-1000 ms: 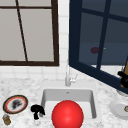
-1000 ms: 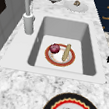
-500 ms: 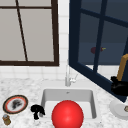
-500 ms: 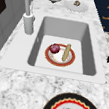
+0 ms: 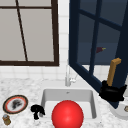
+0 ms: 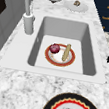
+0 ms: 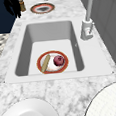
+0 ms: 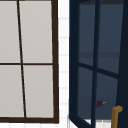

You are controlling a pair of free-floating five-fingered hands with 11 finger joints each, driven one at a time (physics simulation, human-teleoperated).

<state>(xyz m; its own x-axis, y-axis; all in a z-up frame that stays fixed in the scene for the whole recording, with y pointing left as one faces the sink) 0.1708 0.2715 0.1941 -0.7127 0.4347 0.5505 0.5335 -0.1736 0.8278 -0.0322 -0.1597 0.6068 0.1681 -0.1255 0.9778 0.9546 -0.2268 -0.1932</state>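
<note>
My right hand [image 5: 112, 92] is shut on the wooden handle [image 5: 113, 71] of the dark blue glazed cabinet door, which stands swung open over the counter's right end; the handle's top [image 8: 116, 112] also appears in the upper view. My left hand [image 5: 37, 110] hovers by the sink's front left corner with relaxed fingers, holding nothing. It hangs near a small jar [image 7: 21, 5] in the right side view [image 7: 13, 6]. In the sink [image 6: 90, 49] lies a red-rimmed plate [image 6: 47, 59] carrying a dark red round fruit [image 6: 54, 48] and a tan stick [image 6: 66, 52].
A faucet [image 5: 67, 77] rises behind the sink. A patterned plate [image 5: 15, 104] and the jar [image 5: 6, 119] sit on the left counter. A white plate [image 6: 82, 8] with a brown morsel lies on the right counter. A red ball [image 5: 67, 115] shows before the sink.
My right hand and the handle have shifted a little left and down, and the door has swung with them. The left hand has stayed where it was.
</note>
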